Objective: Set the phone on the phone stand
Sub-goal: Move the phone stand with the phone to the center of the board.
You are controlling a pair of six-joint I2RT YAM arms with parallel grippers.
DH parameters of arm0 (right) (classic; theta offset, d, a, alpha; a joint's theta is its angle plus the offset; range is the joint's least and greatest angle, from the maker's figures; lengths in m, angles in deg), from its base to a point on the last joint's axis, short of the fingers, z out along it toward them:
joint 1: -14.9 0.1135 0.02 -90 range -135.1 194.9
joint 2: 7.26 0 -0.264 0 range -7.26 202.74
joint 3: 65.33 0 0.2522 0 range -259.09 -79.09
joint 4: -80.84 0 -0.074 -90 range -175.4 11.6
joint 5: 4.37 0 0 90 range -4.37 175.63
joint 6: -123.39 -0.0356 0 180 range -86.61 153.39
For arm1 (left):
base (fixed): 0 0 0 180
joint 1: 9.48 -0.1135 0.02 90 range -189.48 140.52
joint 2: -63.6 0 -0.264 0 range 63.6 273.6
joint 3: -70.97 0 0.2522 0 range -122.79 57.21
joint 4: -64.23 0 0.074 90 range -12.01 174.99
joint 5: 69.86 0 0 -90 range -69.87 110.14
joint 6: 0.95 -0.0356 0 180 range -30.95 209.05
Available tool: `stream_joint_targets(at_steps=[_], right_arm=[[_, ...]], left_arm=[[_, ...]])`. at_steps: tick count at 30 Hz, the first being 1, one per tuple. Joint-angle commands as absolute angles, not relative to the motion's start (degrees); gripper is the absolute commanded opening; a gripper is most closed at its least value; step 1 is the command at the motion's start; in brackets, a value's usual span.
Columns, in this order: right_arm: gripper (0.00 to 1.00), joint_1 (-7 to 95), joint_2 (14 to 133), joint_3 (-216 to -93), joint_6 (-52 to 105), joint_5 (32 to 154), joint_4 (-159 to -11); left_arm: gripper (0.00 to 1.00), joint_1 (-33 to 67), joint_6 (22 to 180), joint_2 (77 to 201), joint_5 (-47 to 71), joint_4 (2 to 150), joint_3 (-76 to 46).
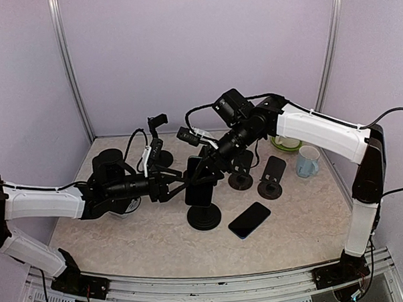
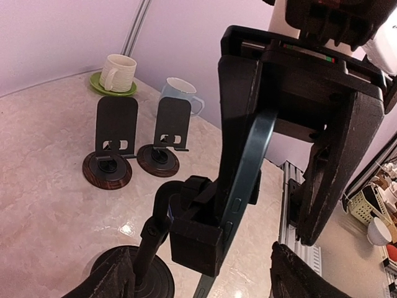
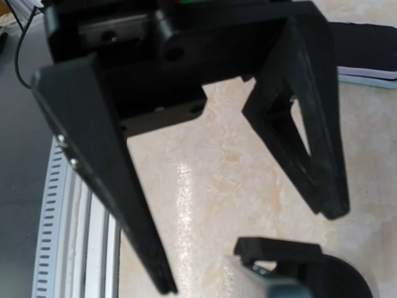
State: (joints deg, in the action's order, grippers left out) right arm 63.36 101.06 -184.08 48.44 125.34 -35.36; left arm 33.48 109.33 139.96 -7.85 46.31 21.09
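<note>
The phone point(image 2: 248, 180) stands nearly upright with its lower edge hanging free below the clamp of the phone stand point(image 2: 195, 239), in the middle of the bench point(image 1: 125, 241). The right pincer point(image 3: 248, 248) hangs beside it, below its top edge, fingers spread wide and gripping nothing. The left pincer point(image 2: 211, 273) sits high beside the phone, also spread and empty. By the look of it the placing is not done yet; both pincers have still to close again, without knocking the stand. A second phone point(image 1: 249, 220) lies flat nearby, and two spare stands point(image 1: 241, 170) wait behind.
</note>
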Motion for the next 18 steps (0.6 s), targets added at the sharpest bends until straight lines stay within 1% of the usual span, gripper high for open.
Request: stream_joint_targets(at_steps=[1,6,9,11,15,17,18], right_arm=[[0.48,61.2,103.2,-181.9,47.1,117.5,-29.3],[0.49,61.2,103.0,-182.2,47.3,119.1,-29.3],[0.5,61.2,103.1,-181.8,47.1,119.9,-29.5],[0.51,61.2,103.1,-181.2,46.8,119.9,-30.0],[0.53,61.1,103.3,-180.4,46.6,120.0,-31.1],[0.56,60.9,103.5,-180.5,46.5,120.0,-31.6],[0.57,60.7,103.5,-180.7,46.4,119.9,-31.7]], left_arm=[[0.71,33.8,108.1,141.6,-7.4,47.4,18.5],[0.54,33.8,108.4,143.0,-8.1,47.0,17.6],[0.48,33.8,108.8,143.4,-8.6,46.1,17.5],[0.41,33.7,109.3,143.5,-8.9,45.3,17.8],[0.18,33.5,109.9,144.1,-10.6,43.4,17.9],[0.09,33.4,109.9,144.3,-11.3,43.0,17.9],[0.07,33.4,109.9,144.3,-11.5,42.9,18.0]])
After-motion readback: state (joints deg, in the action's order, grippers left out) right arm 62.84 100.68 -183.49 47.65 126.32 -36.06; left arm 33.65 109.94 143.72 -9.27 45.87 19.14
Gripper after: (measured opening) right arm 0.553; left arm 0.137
